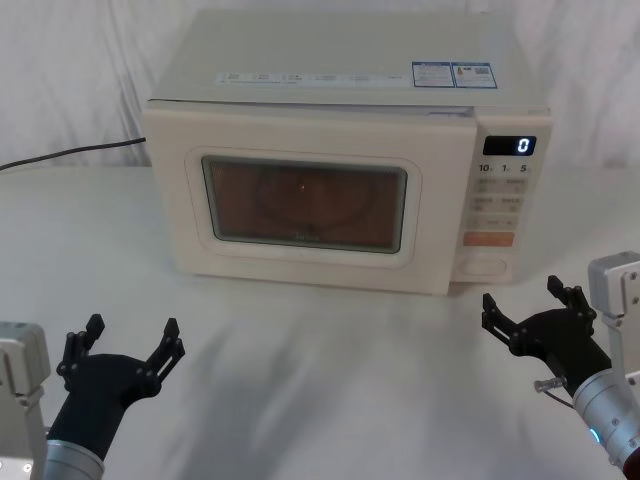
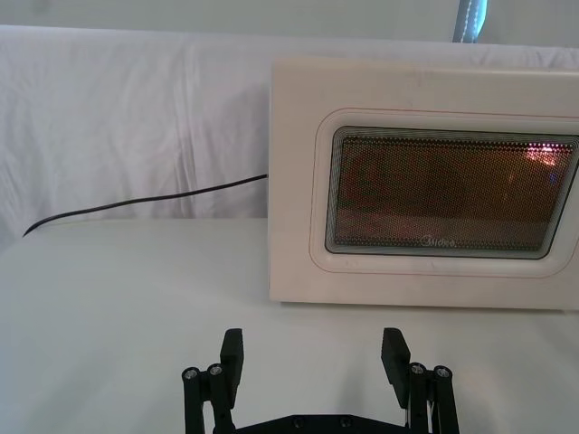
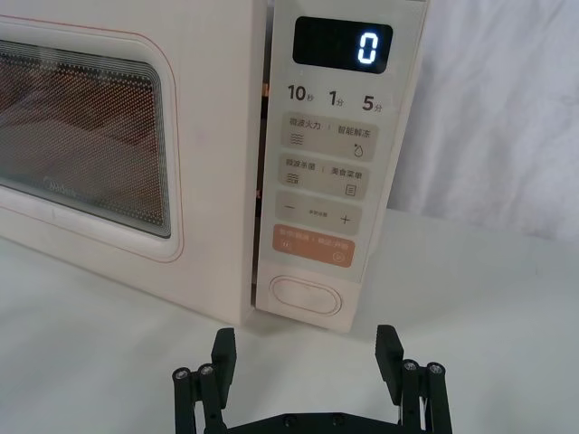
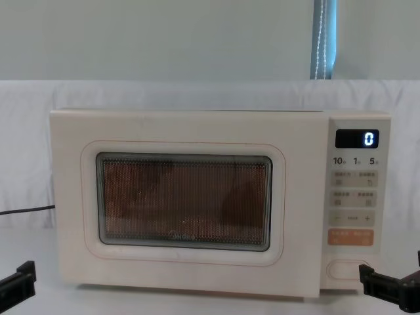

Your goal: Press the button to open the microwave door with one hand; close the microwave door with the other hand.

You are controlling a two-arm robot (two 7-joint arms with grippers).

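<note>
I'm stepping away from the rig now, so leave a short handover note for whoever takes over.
Left tool: open, low over the table, in front of the microwave's left side, touching nothing.
Right tool: open, in front of the control panel, short of the button.
Microwave door: looks nearly shut, a thin gap at its panel edge; interior light on, display reads 0.
Done: cannot tell.
Left: press the button with one tool, shut the door with the other.
</note>
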